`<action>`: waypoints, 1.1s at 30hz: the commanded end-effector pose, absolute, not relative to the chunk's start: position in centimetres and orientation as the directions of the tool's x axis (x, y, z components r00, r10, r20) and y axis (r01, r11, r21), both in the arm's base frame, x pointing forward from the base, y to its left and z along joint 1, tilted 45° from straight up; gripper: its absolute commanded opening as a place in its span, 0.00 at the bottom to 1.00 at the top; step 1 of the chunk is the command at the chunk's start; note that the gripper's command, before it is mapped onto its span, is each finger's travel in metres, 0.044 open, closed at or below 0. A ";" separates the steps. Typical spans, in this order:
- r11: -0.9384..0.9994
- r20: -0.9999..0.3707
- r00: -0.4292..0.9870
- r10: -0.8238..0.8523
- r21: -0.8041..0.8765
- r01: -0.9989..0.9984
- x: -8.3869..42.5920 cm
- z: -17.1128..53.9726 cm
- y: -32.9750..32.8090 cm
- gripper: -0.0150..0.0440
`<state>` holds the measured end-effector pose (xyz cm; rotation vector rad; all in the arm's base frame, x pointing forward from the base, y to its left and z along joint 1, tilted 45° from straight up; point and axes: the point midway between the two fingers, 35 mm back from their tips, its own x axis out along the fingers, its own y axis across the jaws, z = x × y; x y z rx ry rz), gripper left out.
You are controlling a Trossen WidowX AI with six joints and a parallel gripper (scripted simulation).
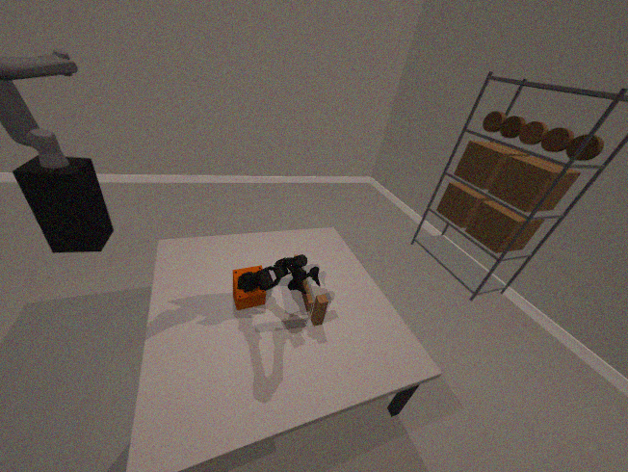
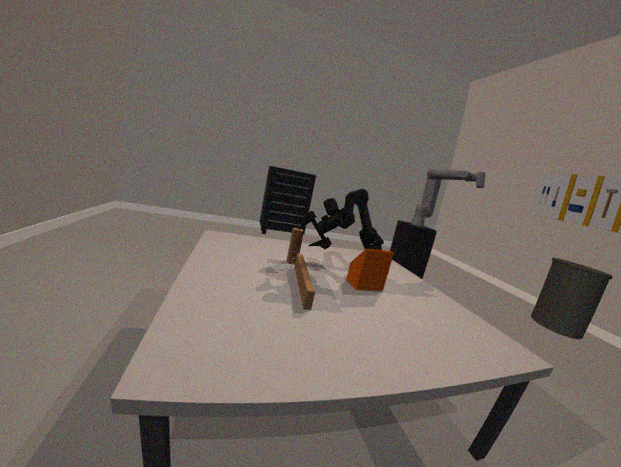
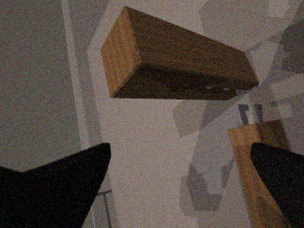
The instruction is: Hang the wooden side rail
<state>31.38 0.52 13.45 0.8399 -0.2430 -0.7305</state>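
Observation:
The headboard post (image 1: 319, 309) (image 2: 294, 247) (image 3: 188, 55) stands upright on the table. Two small light pins (image 3: 218, 88) show on its shaded side in the wrist view. The wooden side rail (image 1: 307, 300) (image 2: 304, 282) (image 3: 250, 173) lies on the table, its hook end near the post's foot. Two dark steel hooks (image 3: 250, 114) stick out from that end; they look apart from the pins. My gripper (image 1: 306, 280) (image 2: 308, 235) (image 3: 178, 149) is open and empty, above the rail's hook end and beside the post. In the wrist view the right finger covers part of the rail.
An orange block (image 1: 249, 299) (image 2: 371, 271) stands on the table (image 1: 218, 385) (image 2: 301, 361) by the arm's base. Off the table are a black pedestal with a grey arm (image 1: 65, 208) (image 2: 412, 246), a shelf rack (image 1: 454, 152), a dark cabinet (image 2: 289, 200) and a bin (image 2: 570, 301).

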 end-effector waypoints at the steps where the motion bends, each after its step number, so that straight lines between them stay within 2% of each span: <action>1: 0.624 -0.021 0.630 -0.776 0.117 0.773 29.9 11.7 -0.7 1.00; 11: 0.515 -0.001 0.556 -0.831 -0.378 0.769 28.6 10.8 -1.5 1.00; 33: 0.510 -0.001 0.554 -0.833 -0.391 0.766 28.5 10.7 -1.5 1.00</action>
